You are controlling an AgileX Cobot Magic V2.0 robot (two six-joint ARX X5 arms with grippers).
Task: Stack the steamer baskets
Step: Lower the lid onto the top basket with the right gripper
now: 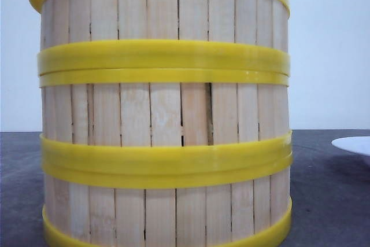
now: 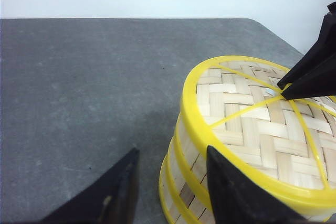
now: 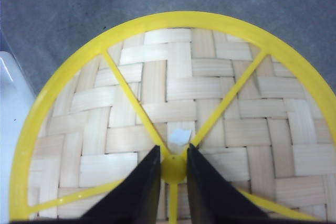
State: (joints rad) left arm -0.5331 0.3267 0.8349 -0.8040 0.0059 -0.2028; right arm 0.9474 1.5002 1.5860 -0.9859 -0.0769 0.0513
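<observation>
Right tool (image 3: pixel 174 169) nearly closed around lid (image 3: pixel 173 119) hub.

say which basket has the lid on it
The top basket, highest of the three in the stack. The lid sits on its rim, and the right gripper is shut on the lid's centre knob. The other two baskets lie under it.

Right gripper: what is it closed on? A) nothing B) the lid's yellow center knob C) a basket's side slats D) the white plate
B: in the right wrist view the right gripper has its fingers pinched around the center knob where the lid's yellow spokes meet.
</observation>
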